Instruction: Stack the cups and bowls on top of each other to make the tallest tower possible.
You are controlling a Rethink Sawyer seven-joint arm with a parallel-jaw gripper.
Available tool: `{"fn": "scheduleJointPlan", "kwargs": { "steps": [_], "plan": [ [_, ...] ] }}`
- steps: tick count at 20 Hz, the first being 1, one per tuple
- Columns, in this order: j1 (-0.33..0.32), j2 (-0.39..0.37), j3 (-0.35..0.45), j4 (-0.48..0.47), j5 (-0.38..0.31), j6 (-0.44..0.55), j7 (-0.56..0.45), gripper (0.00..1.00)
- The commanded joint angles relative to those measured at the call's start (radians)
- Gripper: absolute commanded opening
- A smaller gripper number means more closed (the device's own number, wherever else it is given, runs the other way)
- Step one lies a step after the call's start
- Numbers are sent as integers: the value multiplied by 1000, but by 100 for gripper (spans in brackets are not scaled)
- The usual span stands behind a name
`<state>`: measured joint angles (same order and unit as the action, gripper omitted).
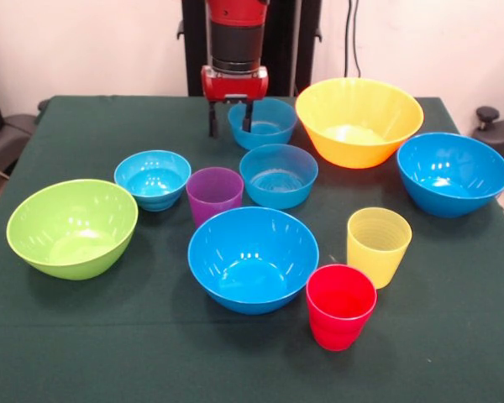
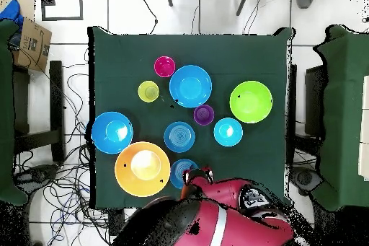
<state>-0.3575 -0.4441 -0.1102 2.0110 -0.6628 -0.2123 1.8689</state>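
All cups and bowls stand apart on the green table; no tower shows. My gripper (image 1: pixel 229 124) (image 2: pixel 194 178) hangs open and empty at the left rim of a small blue bowl (image 1: pixel 263 122) (image 2: pixel 182 172), one finger (image 1: pixel 248 117) over that rim. Beside it is the big yellow bowl (image 1: pixel 359 120) (image 2: pixel 143 169). Two more small blue bowls (image 1: pixel 278 175) (image 1: pixel 153 178) flank the purple cup (image 1: pixel 214 193) (image 2: pixel 203 115). Large blue bowls sit at the centre (image 1: pixel 253 258) and right (image 1: pixel 452 172). The lime green bowl (image 1: pixel 72 227) is at the left. The yellow cup (image 1: pixel 378 245) and red cup (image 1: pixel 341 306) are towards the front.
The table (image 1: pixel 109 353) is covered in dark green cloth with bare cloth along its front edge and at its left. Cables and chairs (image 2: pixel 32 120) surround it on the floor.
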Motion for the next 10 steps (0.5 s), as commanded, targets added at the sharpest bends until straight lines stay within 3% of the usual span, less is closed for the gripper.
{"fn": "scheduleJointPlan", "kwargs": {
  "steps": [1, 10],
  "plan": [
    [0, -29, 85, -49, 55, 22, 137, 100],
    [-1, -16, 80, -55, 62, 24, 138, 100]
  ]
}}
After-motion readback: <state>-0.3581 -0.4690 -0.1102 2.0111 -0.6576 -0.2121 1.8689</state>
